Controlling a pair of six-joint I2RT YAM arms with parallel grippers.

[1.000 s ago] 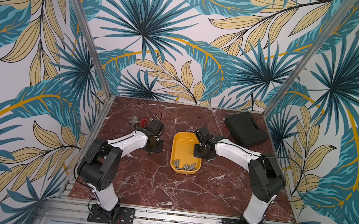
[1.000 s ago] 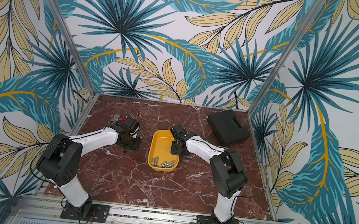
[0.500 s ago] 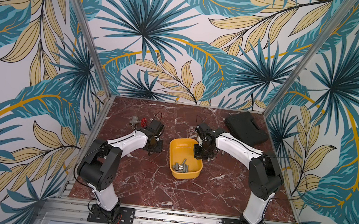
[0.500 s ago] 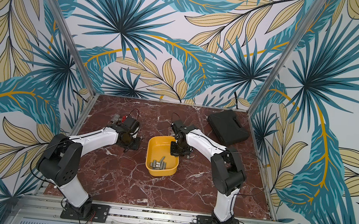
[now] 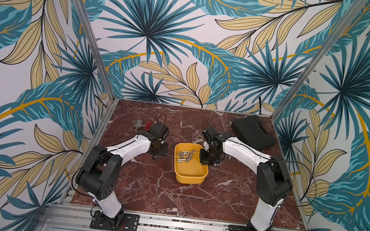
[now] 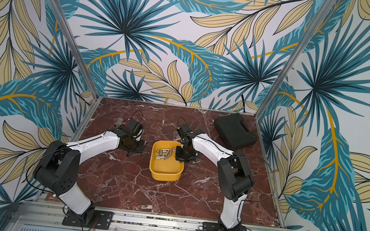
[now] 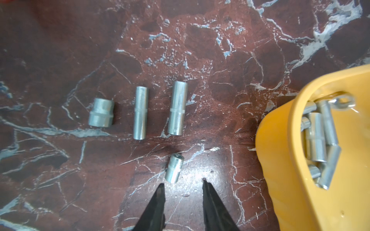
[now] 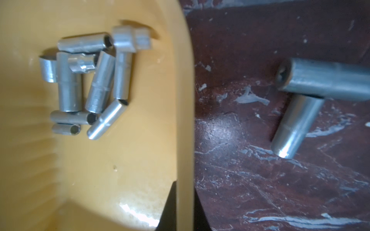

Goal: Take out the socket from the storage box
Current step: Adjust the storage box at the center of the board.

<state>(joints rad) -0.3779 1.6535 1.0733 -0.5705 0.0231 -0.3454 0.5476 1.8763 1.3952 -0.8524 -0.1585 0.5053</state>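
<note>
In the middle of the red marble tabletop (image 5: 164,201), the yellow storage box (image 5: 189,179) is sitting between the two arms, with its near outer wall (image 6: 164,175) showing in both top views. The right gripper (image 8: 184,208) is pinching the box's right-hand rim about midway along its length. One black finger (image 8: 169,210) is inside the wall and the other outside, jaws closed on the plastic. A heap of silver sockets (image 8: 90,84) is lying jumbled inside the box; in a top view the heap (image 5: 185,156) is crowding toward the far end. Beyond the gripped wall, two more sockets (image 8: 296,128) are resting on the marble, touching each other at an angle.

On the box's other side the left gripper (image 7: 182,184) is pointing down at the table, its jaws standing narrowly apart and holding nothing. A small socket (image 7: 174,169) is lying just ahead of its fingertips. Farther out, three sockets are lying side by side in a row, apart from one another: a short wide socket (image 7: 101,115), a slim long socket (image 7: 140,113) and a thicker long socket (image 7: 177,108). A black hard case (image 5: 254,133) is lying in the far right corner.
</note>
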